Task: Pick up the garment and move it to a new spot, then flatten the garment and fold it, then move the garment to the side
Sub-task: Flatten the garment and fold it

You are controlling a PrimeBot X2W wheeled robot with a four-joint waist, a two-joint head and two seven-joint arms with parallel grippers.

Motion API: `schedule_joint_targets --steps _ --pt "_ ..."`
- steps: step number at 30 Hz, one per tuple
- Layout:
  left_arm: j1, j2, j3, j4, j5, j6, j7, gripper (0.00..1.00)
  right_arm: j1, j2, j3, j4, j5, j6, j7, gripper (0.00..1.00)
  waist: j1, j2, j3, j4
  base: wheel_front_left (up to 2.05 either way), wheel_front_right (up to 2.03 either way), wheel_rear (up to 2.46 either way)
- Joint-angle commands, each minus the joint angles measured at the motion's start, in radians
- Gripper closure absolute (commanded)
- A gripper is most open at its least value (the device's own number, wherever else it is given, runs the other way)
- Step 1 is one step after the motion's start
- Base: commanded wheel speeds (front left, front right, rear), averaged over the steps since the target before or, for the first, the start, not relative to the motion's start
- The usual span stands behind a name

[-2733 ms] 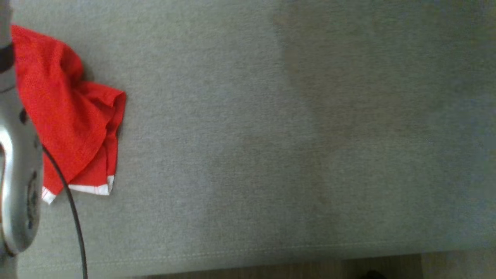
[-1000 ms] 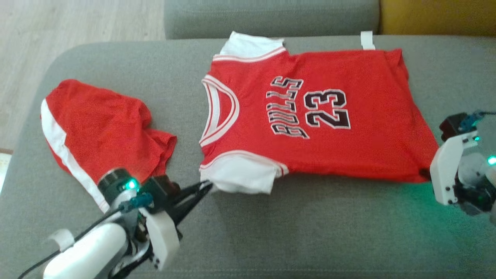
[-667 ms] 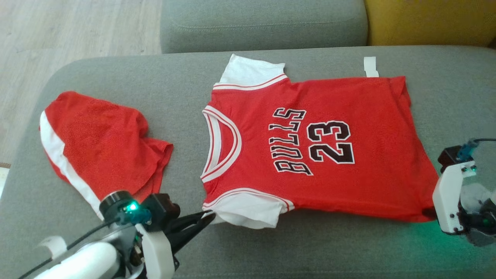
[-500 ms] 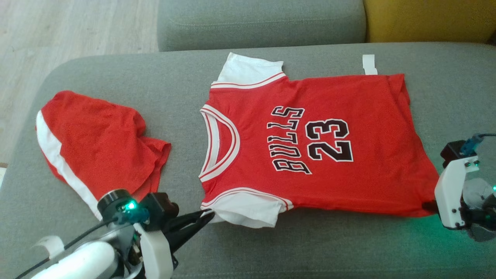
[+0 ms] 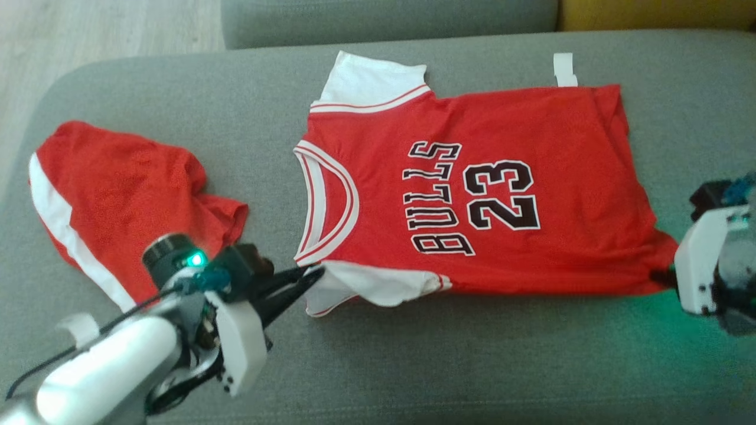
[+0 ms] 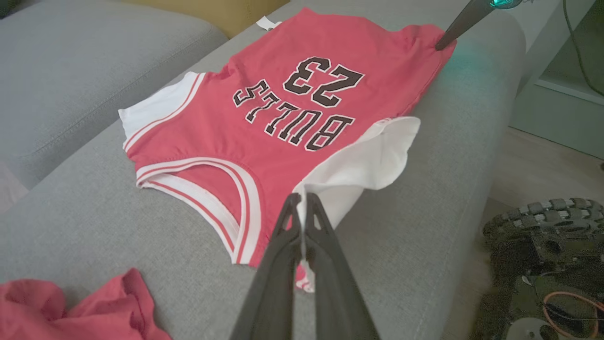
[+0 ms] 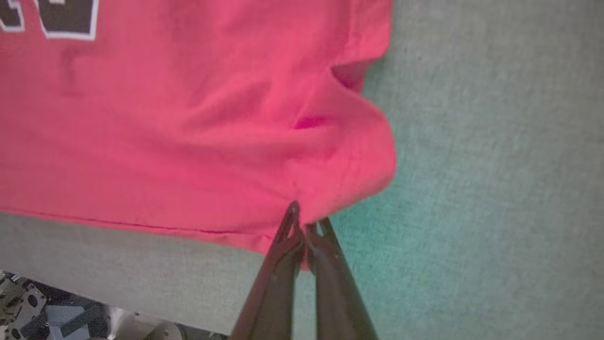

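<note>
Sleeve [image 5: 378, 286] has lifted; jersey [image 5: 484, 189] lies crosswise, collar [image 5: 354, 200] pointing left.

A jersey [image 5: 472, 189] lies spread on a sofa seat [image 5: 413, 366], collar to the left and hem to the right, with shorts [image 5: 118, 195] lying apart on its left. The left gripper [image 5: 316, 273] meets the near sleeve, the right gripper [image 5: 655, 274] the near hem corner; the backrest [image 5: 384, 18] stands behind.
</note>
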Motion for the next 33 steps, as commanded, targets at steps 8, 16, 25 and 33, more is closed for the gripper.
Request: schedule_joint_targets --steps 8,16,25,33 --pt "-0.165 -0.007 0.051 0.079 0.048 0.002 -0.028 1.00 -0.081 0.011 -0.063 0.021 -0.031 -0.001 -0.028 1.00 0.0000 -0.0001 0.063 -0.017 0.00 0.00 0.00" --pt "-0.274 -0.041 0.025 0.190 0.094 0.000 -0.057 1.00 -0.160 0.057 -0.093 0.074 -0.065 -0.001 -0.043 1.00 0.0000 -0.0001 0.117 -0.024 0.00 0.00 0.00" --pt "-0.394 -0.098 -0.066 0.326 0.115 -0.001 -0.086 1.00 -0.237 0.104 -0.091 0.131 -0.112 -0.001 -0.047 1.00 0.0000 -0.0001 0.167 -0.015 0.00 0.00 0.00" --pt "-0.457 -0.163 -0.087 0.463 0.118 0.001 -0.143 0.46 -0.296 0.125 -0.088 0.165 -0.183 -0.001 -0.163 0.00 0.0000 -0.0001 0.191 -0.012 0.00 0.00 0.00"
